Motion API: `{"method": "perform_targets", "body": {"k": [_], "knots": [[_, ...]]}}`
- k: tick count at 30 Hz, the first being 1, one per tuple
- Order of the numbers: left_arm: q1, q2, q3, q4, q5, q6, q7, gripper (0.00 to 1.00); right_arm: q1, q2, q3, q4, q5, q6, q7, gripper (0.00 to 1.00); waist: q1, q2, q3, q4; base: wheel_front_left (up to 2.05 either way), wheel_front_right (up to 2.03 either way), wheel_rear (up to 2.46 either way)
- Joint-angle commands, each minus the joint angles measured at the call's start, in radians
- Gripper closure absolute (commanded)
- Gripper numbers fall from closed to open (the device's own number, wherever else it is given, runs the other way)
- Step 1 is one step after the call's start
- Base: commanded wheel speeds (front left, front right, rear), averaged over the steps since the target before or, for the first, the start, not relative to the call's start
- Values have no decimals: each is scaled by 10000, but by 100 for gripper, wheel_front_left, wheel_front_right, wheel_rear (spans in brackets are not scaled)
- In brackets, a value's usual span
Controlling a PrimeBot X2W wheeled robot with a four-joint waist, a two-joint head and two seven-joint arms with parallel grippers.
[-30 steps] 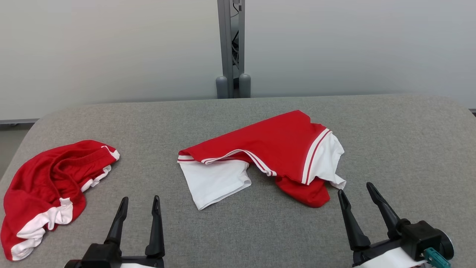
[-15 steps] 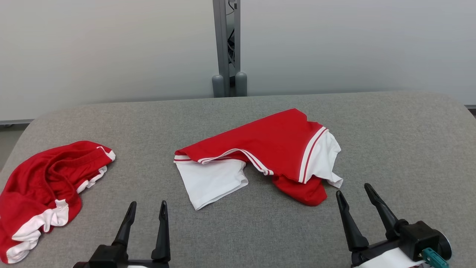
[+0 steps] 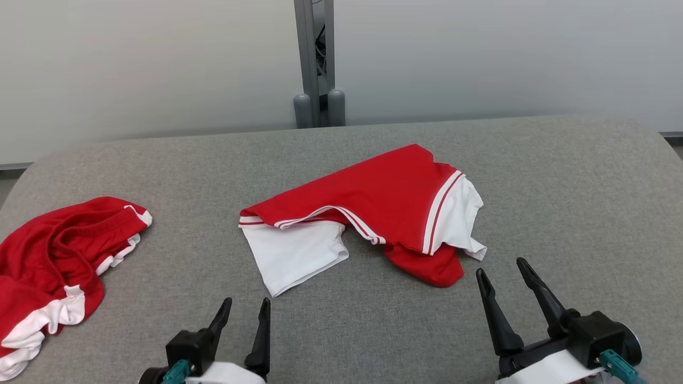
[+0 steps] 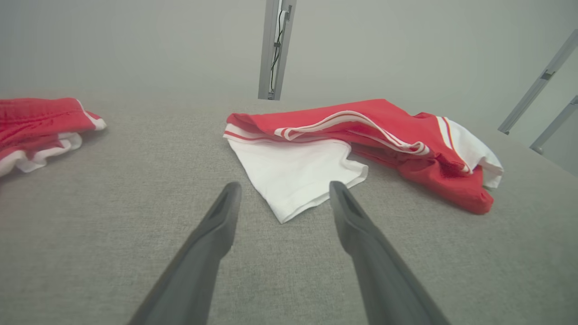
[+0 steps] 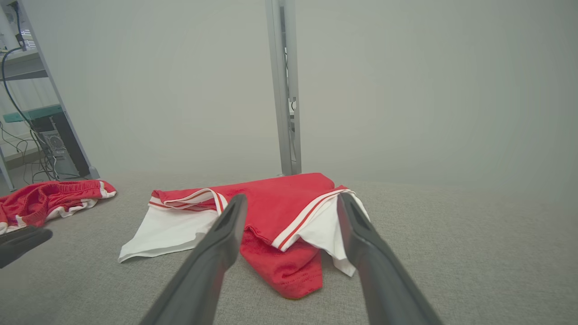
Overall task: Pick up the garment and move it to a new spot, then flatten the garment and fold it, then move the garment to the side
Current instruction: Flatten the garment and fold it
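Finds garment (image 3: pixel 384 197) folded over itself, underlayers hidden; loses second garment (image 3: pixel 48 250) past 9 o'clock edge; holds left gripper (image 3: pixel 246 301) and right gripper (image 3: pixel 499 265) spread, empty.

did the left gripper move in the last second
Yes, the left gripper moved right, toward the white sleeve of the middle garment.

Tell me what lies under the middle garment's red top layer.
A white flap sticks out at its near left, a red fold at its near right; anything further beneath is covered.
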Motion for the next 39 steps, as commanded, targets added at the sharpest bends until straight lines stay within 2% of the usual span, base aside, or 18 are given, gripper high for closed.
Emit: {"method": "perform_targets", "body": {"k": [1, 9, 17, 25, 30, 31, 32, 39], "knots": [[-385, 49, -110, 219, -167, -34, -23, 0, -114, -46, 47, -31, 75, 1, -60, 0, 0, -1, 128, -73, 0, 0, 0], [-1624, 47, -499, 1416, -531, 285, 123, 0, -398, -49, 235, -122, 127, 1, -60, 0, 0, -1, 696, -265, 0, 0, 0], [-2782, 46, -759, 2748, -911, 417, 100, 0, -787, -47, 473, -236, 156, 1, -60, 0, 0, -1, 1279, -638, 0, 0, 0], [-3533, 58, -831, 3929, -905, 897, 316, 0, -969, -47, 460, -293, 94, 1, -60, 0, 0, -1, 1776, -934, 0, 0, 0], [-3747, 67, -1067, 4538, -823, 782, 631, 0, -1096, -47, 452, -268, 137, 1, -60, 0, 0, -1, 1898, -1010, 0, 0, 0], [-3785, 71, -1102, 4607, -798, 756, 600, 41, -1112, -47, 464, -257, 152, 1, -60, 0, 0, -1, 1895, -1021, 0, 0, 0], [-3805, 68, -1153, 4653, -770, 685, 561, 98, -1132, -47, 469, -251, 174, 1, -60, 0, 0, -1, 1881, -1034, 0, 0, 0], [-3928, 60, -1196, 3883, -1318, -165, 278, 100, -1035, -49, 442, -303, 271, 1, -60, 0, 0, -1, 1541, -1077, 0, 0, 0]]}}
